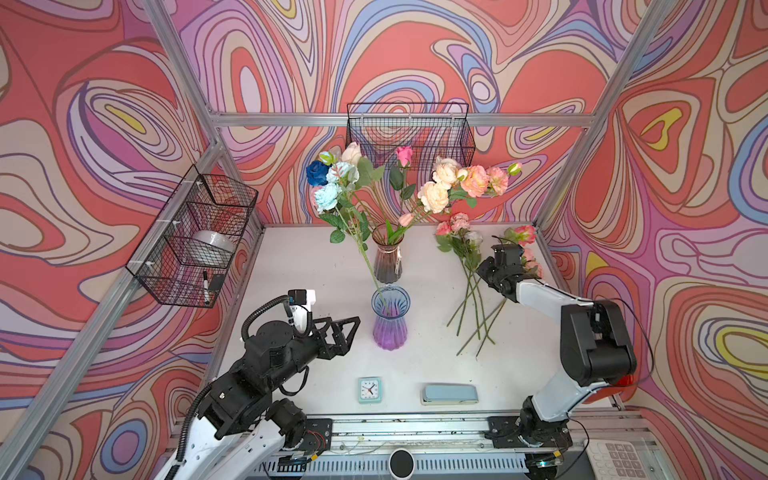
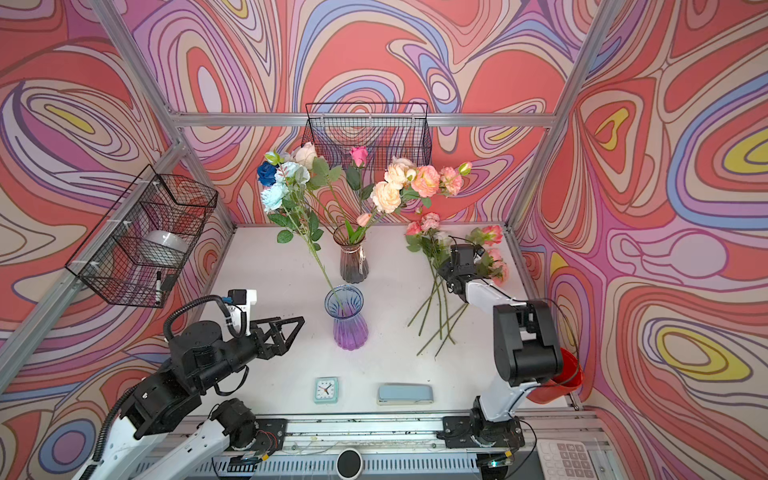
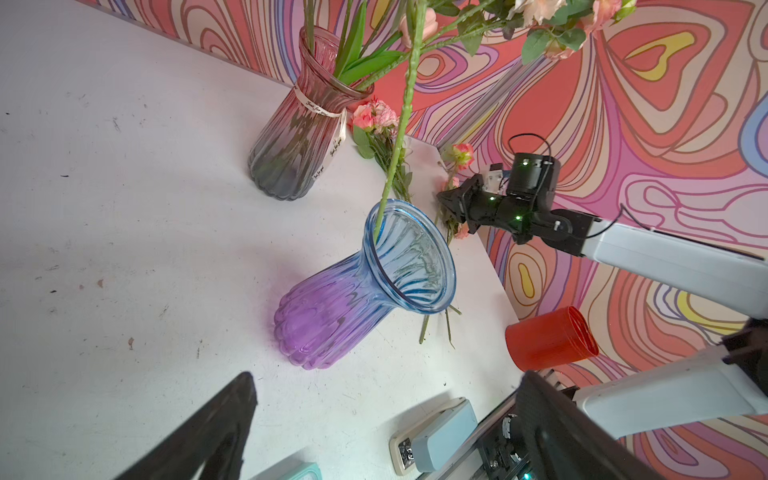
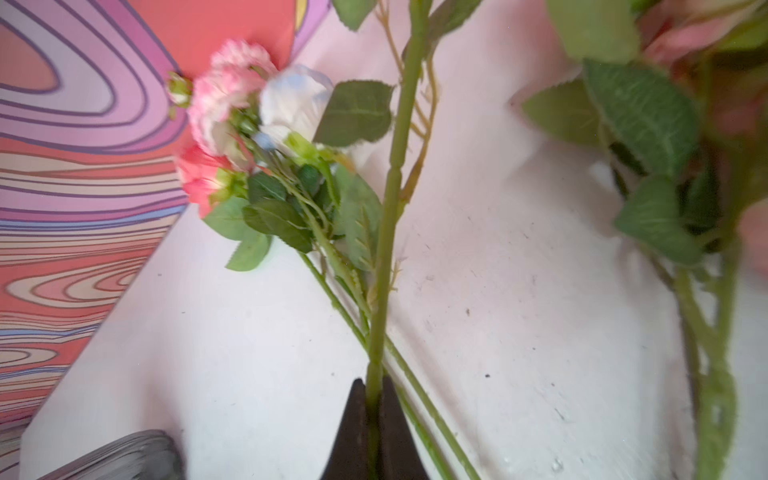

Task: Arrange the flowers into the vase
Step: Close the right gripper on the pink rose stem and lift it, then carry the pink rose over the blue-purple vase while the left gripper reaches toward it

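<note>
Right gripper point(image 4: 374, 388) of mine is pinched tight on one green stem point(image 4: 392, 199), and only the right wrist view proves it: two dark fingertips point(image 4: 353, 415) press the stem from both sides, just above the white table point(image 4: 519, 291). In both top views my own wrist covers those fingertips, so there I can tell only that this arm reaches over the loose flowers point(image 1: 471, 286), which lie fanned on the right part of the table with their heads toward the back wall. Whether the held stem is lifted clear of the others I cannot tell (the wrist picture blurs at the blooms). My left gripper point(image 1: 352, 332) hangs with its jaws spread wide and empty, near the blue vase point(image 1: 390, 318) but apart from it. A top view shows the blue flowers point(image 1: 328, 187) leaning out of that vase on one long stalk; the left wrist view shows only the stalk entering the rim. Behind it stands the pink vase point(image 1: 387, 259), holding the peach, cream and pink flowers point(image 1: 446, 185). The left wrist view shows lettering on the ribbon point(image 3: 320, 109) round its neck, too small to read from above
</note>
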